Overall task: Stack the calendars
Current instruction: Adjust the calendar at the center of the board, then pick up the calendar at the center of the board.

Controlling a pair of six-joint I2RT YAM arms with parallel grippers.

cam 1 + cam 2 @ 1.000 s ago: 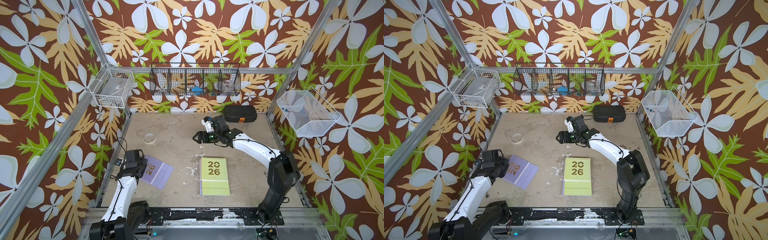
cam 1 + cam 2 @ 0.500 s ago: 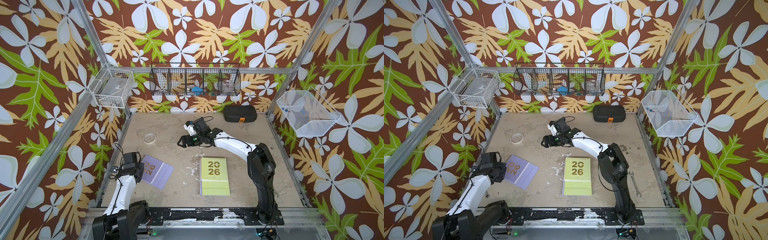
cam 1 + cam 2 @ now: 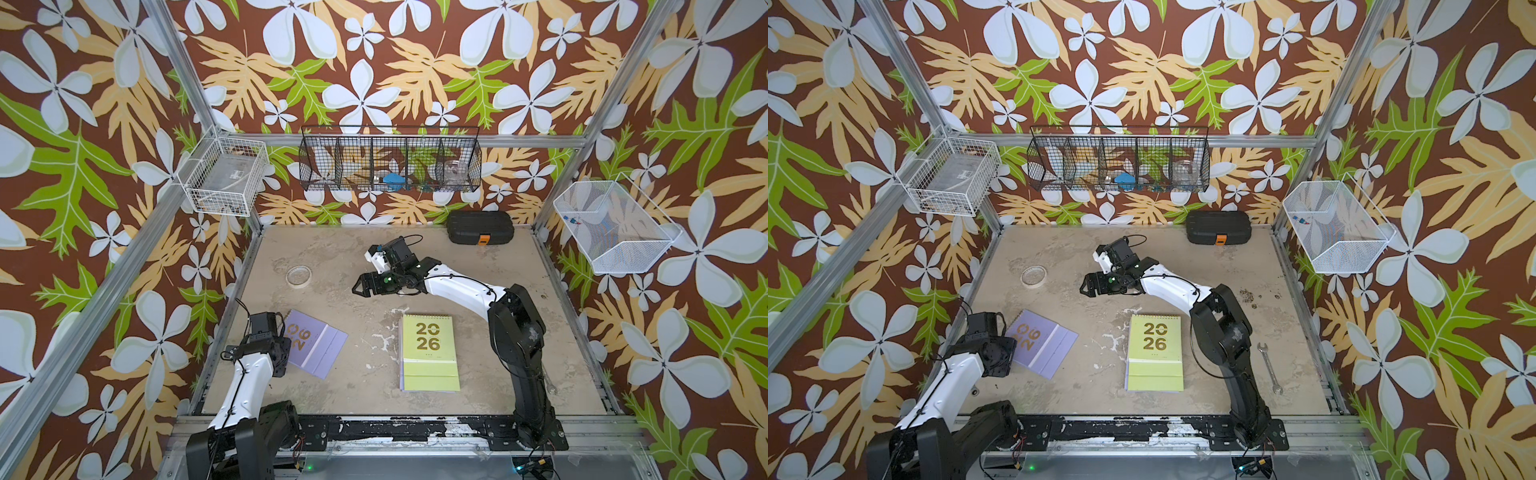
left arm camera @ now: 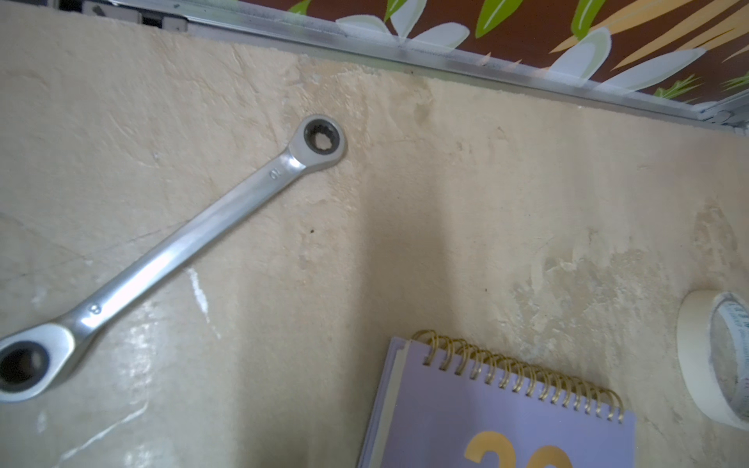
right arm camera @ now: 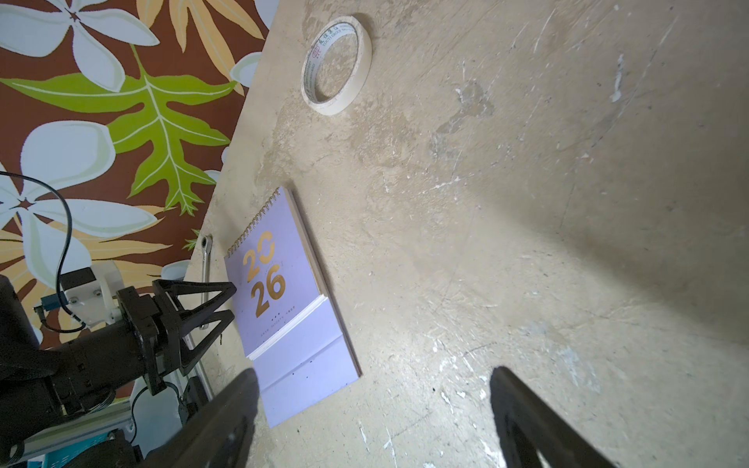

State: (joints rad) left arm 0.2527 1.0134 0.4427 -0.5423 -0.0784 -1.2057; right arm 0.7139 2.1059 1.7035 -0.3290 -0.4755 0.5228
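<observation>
Table: lilac calendar lies skewed by left edge.
Left tool: nearer, at its side, parted, empty.
Right tool: spread wide, empty, farther.

On the tabletop, a pile of calendars is laid near the front, midway across. A single calendar is laid flat to its left, askew and well apart, with the left gripper just beside its left edge. A wrench is found between that calendar and the tabletop's left edge. A tape roll is set behind the single calendar. A case is placed at the back, right of centre. A second wrench is seen well right of the pile. The right gripper is held behind the pile.
</observation>
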